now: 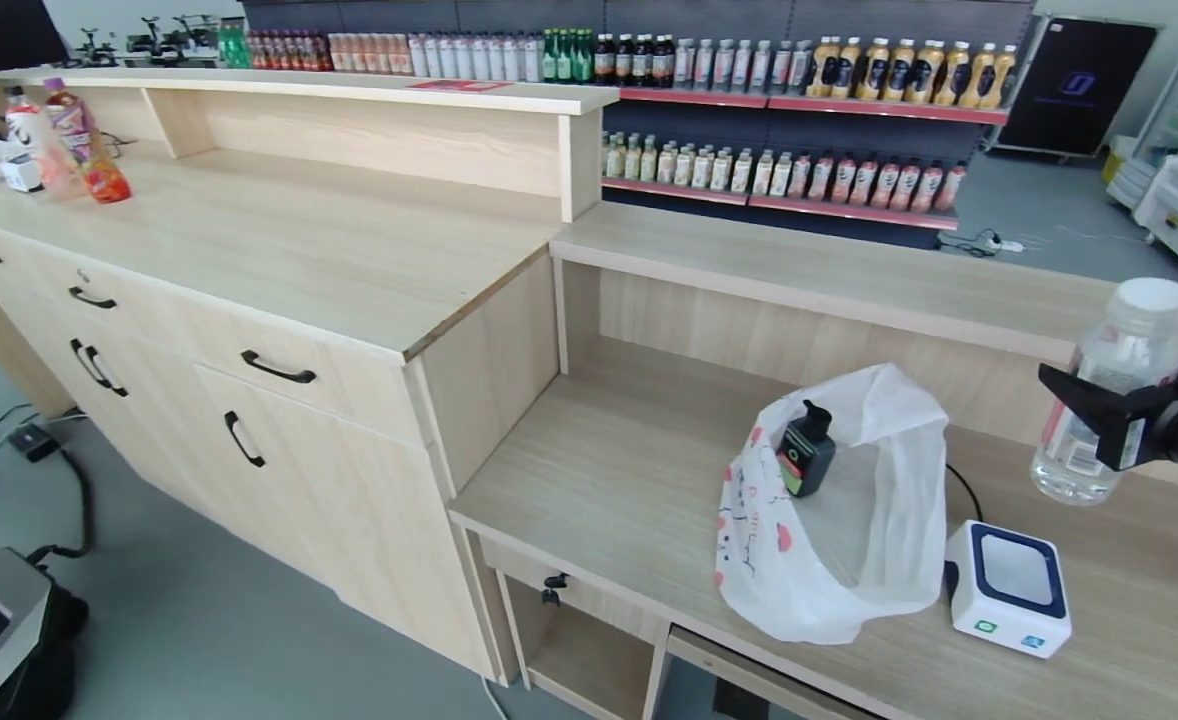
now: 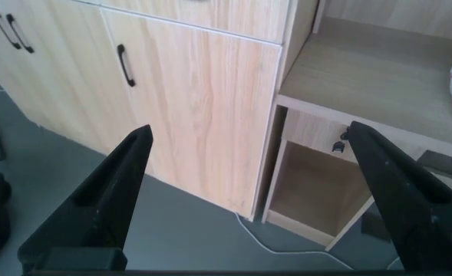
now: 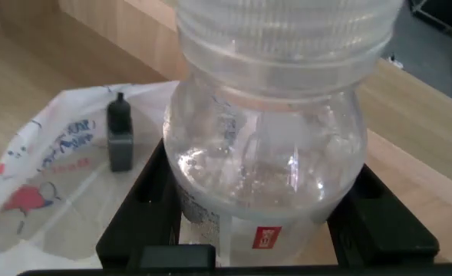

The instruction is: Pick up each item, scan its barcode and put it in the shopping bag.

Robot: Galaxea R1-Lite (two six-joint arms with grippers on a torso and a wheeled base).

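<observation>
Right gripper clamps the clear water bottle at its label, upright, right of shopping bag, beyond scanner | I judge it full: heavy, slick, thin-walled, best held mid-body | left gripper spread wide, empty.

- Shopping bag: one, white plastic with a red print.
- Dark pump bottle: one, inside the shopping bag.
- Scanner: one, just beside the shopping bag, on its right.
- Clear bottle with a white cap: one, farther right of the shopping bag.
- Drink bottles, far left of the shopping bag: two, a pale one and a red one.
- Shelf rows of drinks, behind the shopping bag: two; the bottles are too many to count.
</observation>
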